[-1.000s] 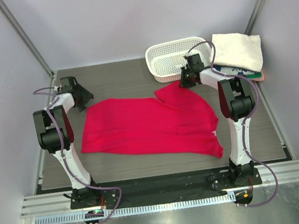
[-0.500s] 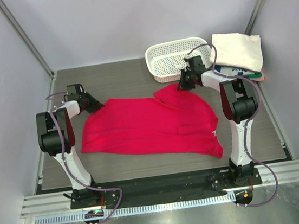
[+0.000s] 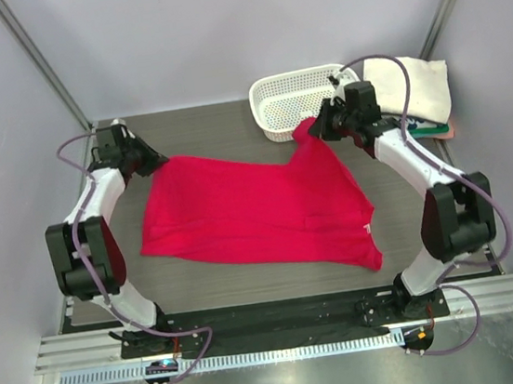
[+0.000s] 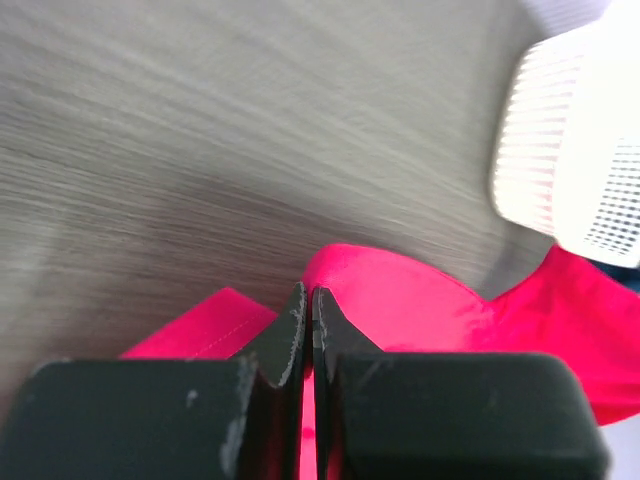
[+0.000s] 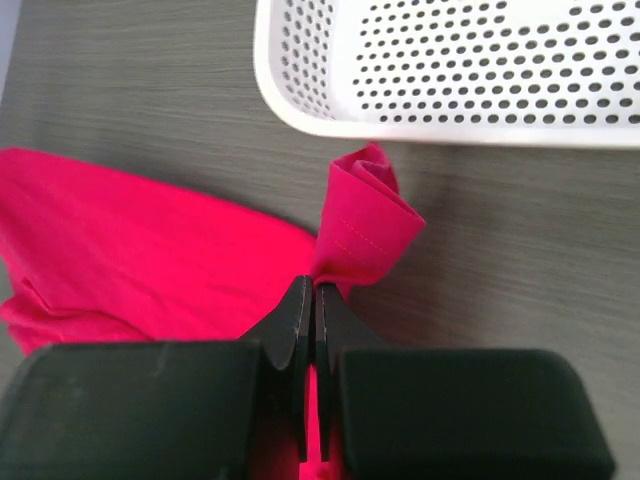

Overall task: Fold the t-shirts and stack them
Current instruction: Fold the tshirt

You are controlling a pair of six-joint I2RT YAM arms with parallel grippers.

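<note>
A crimson-red t-shirt point(image 3: 254, 213) lies spread across the middle of the table. My left gripper point(image 3: 147, 162) is shut on its far left corner, and red cloth point(image 4: 400, 300) shows between and beyond the jaws. My right gripper point(image 3: 316, 129) is shut on the shirt's far right sleeve, which is lifted into a folded peak point(image 5: 365, 225) beside the basket. A cream-white folded t-shirt point(image 3: 409, 85) tops a stack at the far right, with a teal-printed one point(image 3: 417, 124) and a pink one point(image 3: 448, 132) peeking out under it.
A white perforated basket point(image 3: 269, 106) stands at the far middle right, its wall close in front of my right gripper point(image 5: 318, 292) and to the right of my left gripper point(image 4: 306, 296). Upright frame posts rise at both far corners.
My left gripper closed on the shirt's far left corner and drew it outward. My right gripper lifted the sleeve up and back toward the basket, as the right arm stretched out.
</note>
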